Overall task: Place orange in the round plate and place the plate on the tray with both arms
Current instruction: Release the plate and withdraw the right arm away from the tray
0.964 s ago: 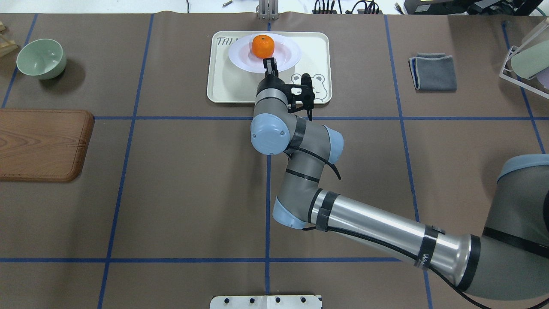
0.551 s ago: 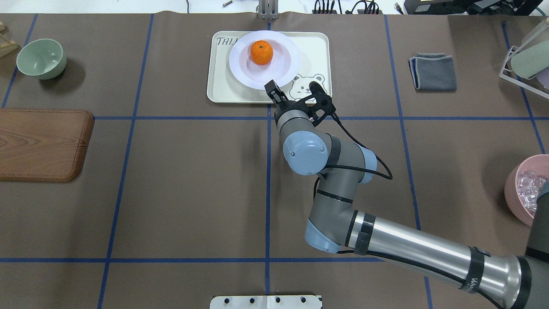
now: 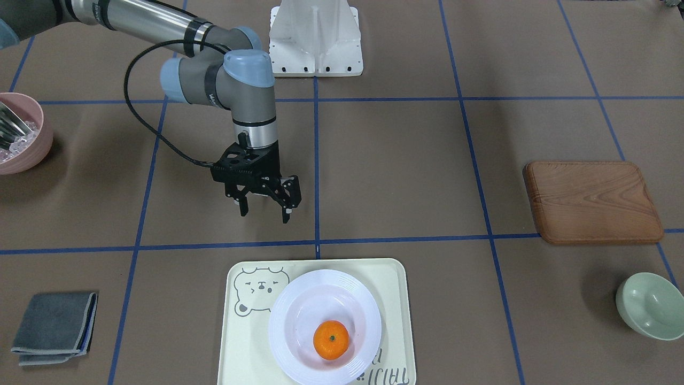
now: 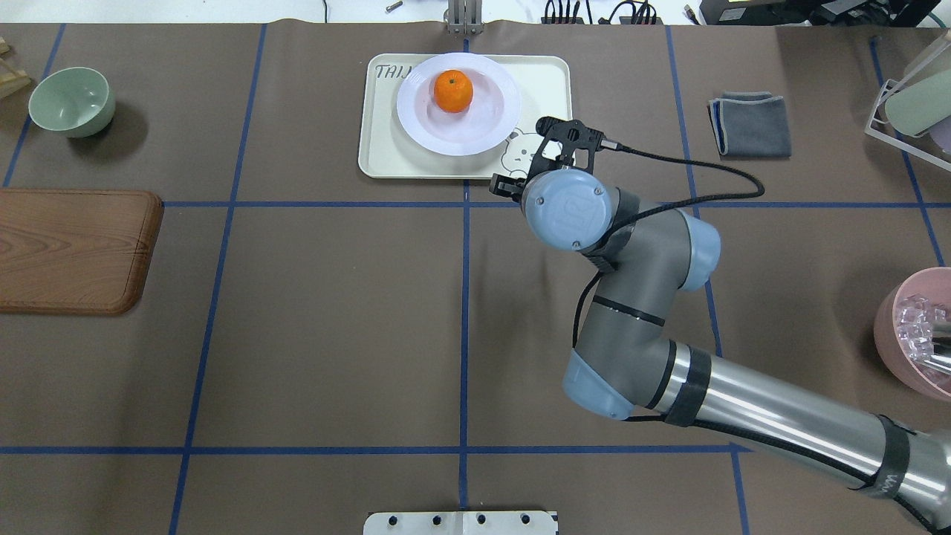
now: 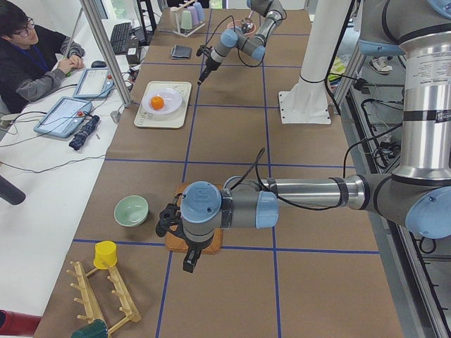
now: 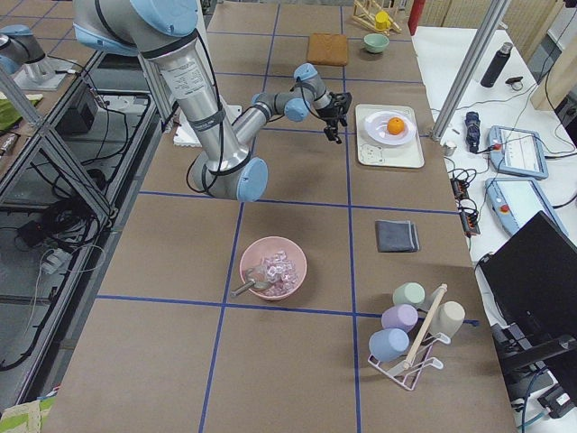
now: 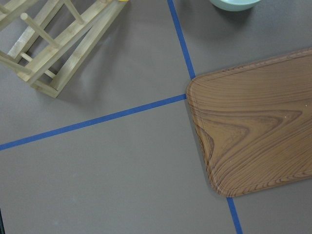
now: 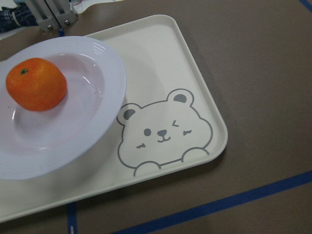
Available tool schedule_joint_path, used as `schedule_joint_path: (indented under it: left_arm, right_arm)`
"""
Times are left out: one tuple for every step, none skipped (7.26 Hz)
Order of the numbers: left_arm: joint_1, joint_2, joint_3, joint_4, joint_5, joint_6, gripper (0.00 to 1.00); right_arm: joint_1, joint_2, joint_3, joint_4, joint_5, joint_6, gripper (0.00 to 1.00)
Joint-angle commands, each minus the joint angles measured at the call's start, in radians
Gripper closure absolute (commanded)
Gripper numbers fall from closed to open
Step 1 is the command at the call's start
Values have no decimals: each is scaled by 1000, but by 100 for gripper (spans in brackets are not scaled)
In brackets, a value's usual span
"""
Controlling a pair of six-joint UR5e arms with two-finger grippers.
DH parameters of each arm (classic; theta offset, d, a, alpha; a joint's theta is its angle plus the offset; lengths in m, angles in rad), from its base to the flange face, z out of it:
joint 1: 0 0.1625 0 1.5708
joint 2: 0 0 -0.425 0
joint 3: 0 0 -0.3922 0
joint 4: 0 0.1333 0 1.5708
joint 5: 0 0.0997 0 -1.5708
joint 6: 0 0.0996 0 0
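The orange lies in the sunken centre of the white round plate. The plate rests flat on the cream tray, beside the bear drawing. In the front view the orange, the plate and the tray sit at the bottom. My right gripper hangs open and empty over bare table, just off the tray's robot-side edge. The right wrist view shows the orange, plate and tray. My left gripper hovers by the wooden board; I cannot tell whether it is open or shut.
A brown wooden board and a pale green bowl sit on the left. A folded grey cloth, a cup rack and a pink bowl of ice are on the right. A wooden rack stands near the board.
The right gripper let go of the plate's rim and drew back toward the robot and to the right. The plate with the orange settled flat on the tray.
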Motion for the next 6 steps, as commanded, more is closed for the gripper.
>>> schedule_joint_path:
  left_arm:
    - [0, 45, -38, 0, 0, -1, 0]
    - [0, 54, -38, 0, 0, -4, 0]
    - [0, 62, -40, 0, -2, -33, 0]
    - [1, 62, -58, 0, -2, -159, 0]
    - [1, 62, -89, 11, -3, -246, 0]
    - [3, 62, -104, 13, -3, -263, 0]
  right_arm:
    - [138, -71, 149, -195, 199, -327, 0]
    - [261, -128, 177, -197, 357, -541, 0]
    - [410, -186, 178, -200, 525, -757, 0]
    - [550, -264, 173, -201, 632, -972, 0]
    - [659, -341, 167, -203, 680, -1144, 0]
    - [757, -403, 164, -222, 697, -1305, 0]
